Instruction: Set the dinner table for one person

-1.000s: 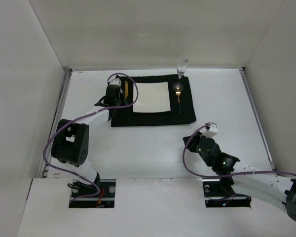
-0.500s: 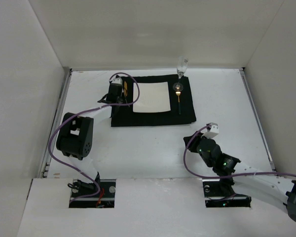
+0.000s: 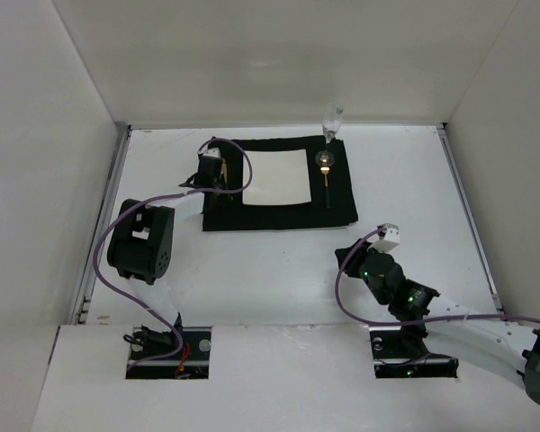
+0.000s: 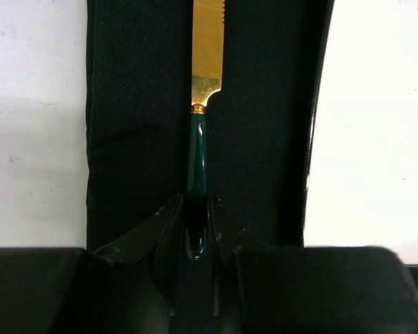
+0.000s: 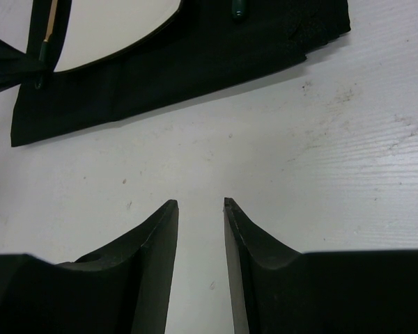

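A knife with a gold blade (image 4: 207, 56) and a dark green handle lies lengthwise on the left strip of the black mat (image 3: 279, 214). My left gripper (image 4: 195, 198) is shut on the near end of that handle, low over the mat (image 4: 136, 104). From above, the left gripper (image 3: 212, 162) covers most of the knife. A white square plate (image 3: 276, 177) sits in the mat's middle. A gold-bowled spoon (image 3: 325, 171) lies to its right. My right gripper (image 5: 198, 202) stands open over the bare dinner table (image 5: 320, 153), near the front right, holding nothing.
A clear stemmed glass (image 3: 331, 119) stands at the mat's far right corner. White walls close in the table on three sides, with metal rails (image 3: 463, 202) along the side edges. The left arm's elbow (image 3: 142, 243) rises over the front left.
The left gripper has moved down over the mat's left strip, and now covers the knife from above. Its elbow moved right. The right arm barely moved.
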Available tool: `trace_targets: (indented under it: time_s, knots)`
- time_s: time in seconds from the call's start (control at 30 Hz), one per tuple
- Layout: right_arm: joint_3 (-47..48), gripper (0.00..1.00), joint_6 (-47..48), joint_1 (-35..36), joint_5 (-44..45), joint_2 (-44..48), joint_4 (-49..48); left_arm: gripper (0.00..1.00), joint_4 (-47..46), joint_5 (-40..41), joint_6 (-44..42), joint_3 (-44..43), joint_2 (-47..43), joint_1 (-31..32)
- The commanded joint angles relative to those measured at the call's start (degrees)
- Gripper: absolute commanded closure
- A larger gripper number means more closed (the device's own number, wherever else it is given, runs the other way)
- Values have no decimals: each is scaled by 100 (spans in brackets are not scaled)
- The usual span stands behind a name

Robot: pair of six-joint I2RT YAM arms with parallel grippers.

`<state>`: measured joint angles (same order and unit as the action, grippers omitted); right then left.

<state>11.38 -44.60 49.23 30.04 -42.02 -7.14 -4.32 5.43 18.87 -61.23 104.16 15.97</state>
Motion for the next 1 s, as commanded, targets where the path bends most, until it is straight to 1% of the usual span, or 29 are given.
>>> trace_targets:
  time_s: [0.0, 0.27, 0.37, 0.5, 0.67, 0.77, 0.8, 0.87, 0.93, 0.97]
  knots:
    - [-21, 61, -5, 56, 133, 27, -262, 94, -122, 90, -94, -108, 60, -19]
    - [-30, 61, -5, 56, 133, 45, -262, 88, -87, 344, -217, -135, 149, 25]
    - [-39, 61, -5, 56, 133, 62, -262, 82, -43, 450, -217, -135, 113, 25]
    - [-39, 61, -5, 56, 133, 71, -262, 76, -25, 564, -252, -108, 61, 42]
    - [-48, 61, -14, 56, 133, 80, -262, 65, -17, 626, -253, -91, -1, 86]
    - [-48, 61, -14, 56, 133, 80, -262, 55, -17, 740, -244, -73, -62, 113]
    - [-48, 61, -14, 56, 133, 89, -262, 50, -17, 775, -235, -56, -97, 130]
    - [-57, 61, -14, 56, 133, 97, -262, 38, -17, 767, -183, -12, -229, 148]
    - [-57, 61, -22, 56, 133, 98, -262, 27, -17, 749, -95, 32, -430, 165]
    - [-57, 61, -23, 56, 133, 98, -262, 18, -17, 749, -68, 50, -553, 183]
